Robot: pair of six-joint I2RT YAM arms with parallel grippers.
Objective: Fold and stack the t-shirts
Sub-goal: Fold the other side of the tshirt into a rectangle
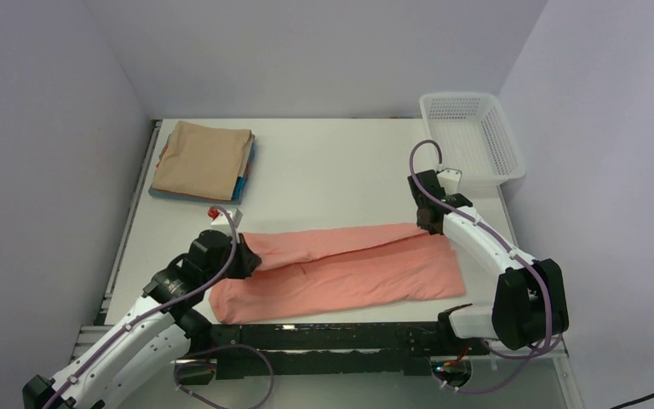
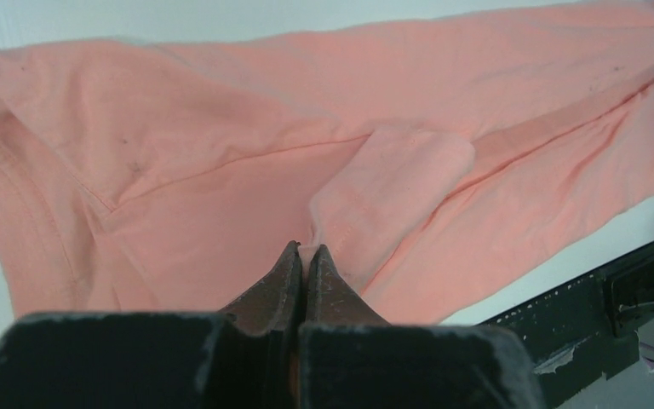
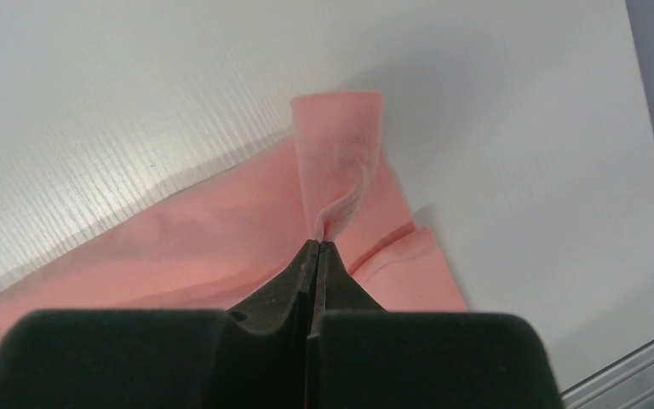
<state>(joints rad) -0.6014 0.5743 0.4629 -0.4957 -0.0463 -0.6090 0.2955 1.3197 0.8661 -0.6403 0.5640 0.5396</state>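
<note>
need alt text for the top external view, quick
Two robot arms pinch a salmon-pink t-shirt lying lengthwise, partly folded, on a white table: the left end effector shut on its left end, the right end effector on its right end. A folded stack topped by a tan t-shirt sits far left; a white mesh basket far right.

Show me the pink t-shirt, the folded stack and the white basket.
pink t-shirt (image 1: 349,277): top external view, its lower layer.
folded stack (image 1: 204,158): top external view, tan shirt on top.
white basket (image 1: 509,145): top external view, right wall.
</note>
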